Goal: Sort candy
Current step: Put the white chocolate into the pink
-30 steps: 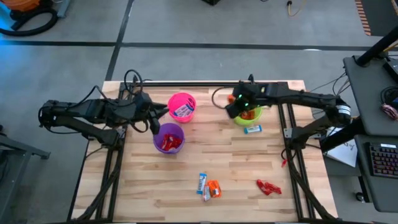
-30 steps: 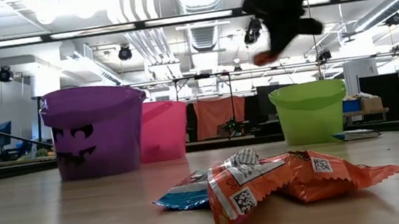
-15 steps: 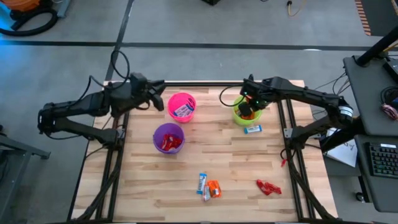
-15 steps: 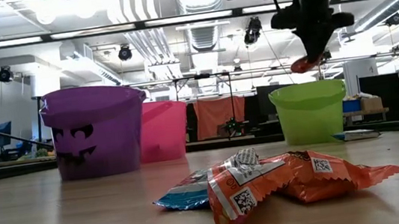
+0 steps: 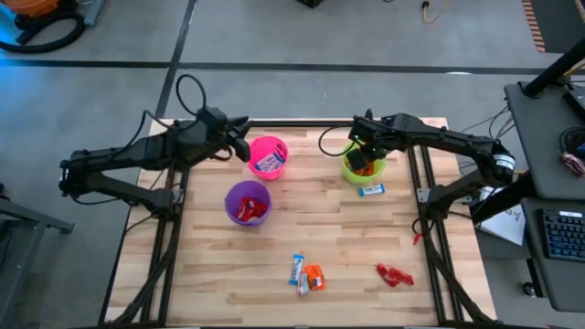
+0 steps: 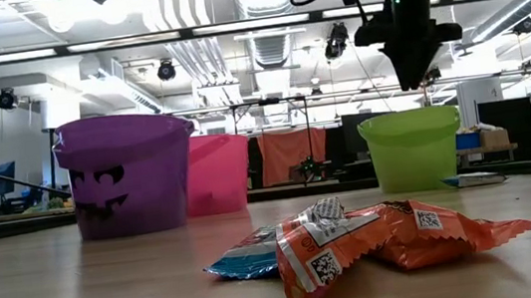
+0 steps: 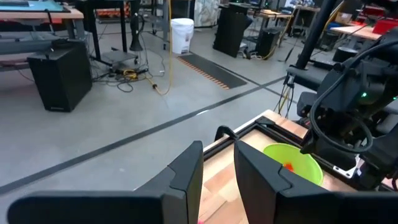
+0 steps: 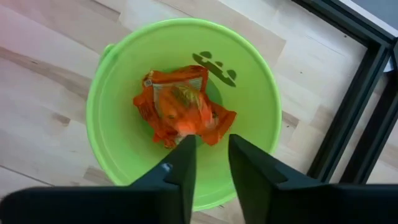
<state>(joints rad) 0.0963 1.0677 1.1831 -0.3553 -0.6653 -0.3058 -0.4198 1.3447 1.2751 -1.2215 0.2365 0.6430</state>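
Note:
My right gripper (image 5: 366, 157) (image 8: 212, 165) hangs open and empty over the green cup (image 8: 99, 99) (image 6: 412, 147), fingers pointing down. Orange sweets (image 8: 180, 109) lie in the cup's bottom. My left gripper (image 5: 242, 144) (image 7: 217, 168) is open and empty, raised just left of the pink cup (image 5: 267, 157), which holds blue-and-white bars. The purple cup (image 5: 248, 203) holds red sweets. On the table lie a blue-and-white bar (image 5: 296, 268) beside an orange sweet (image 5: 313, 277), red sweets (image 5: 395, 274), and another blue-and-white bar (image 5: 370, 190) by the green cup.
All three cups stand upright on the far half of the wooden table. A small red cable connector lies at the table's right edge beside the black frame rail (image 5: 422, 183). Bare wood (image 5: 356, 233) lies between the cups and the near pile.
My right gripper moved right from beside the green cup to above it, carrying an orange sweet, then let it go; the sweet fell into the cup. My left gripper rose from the purple cup toward the far edge, then shifted right toward the pink cup.

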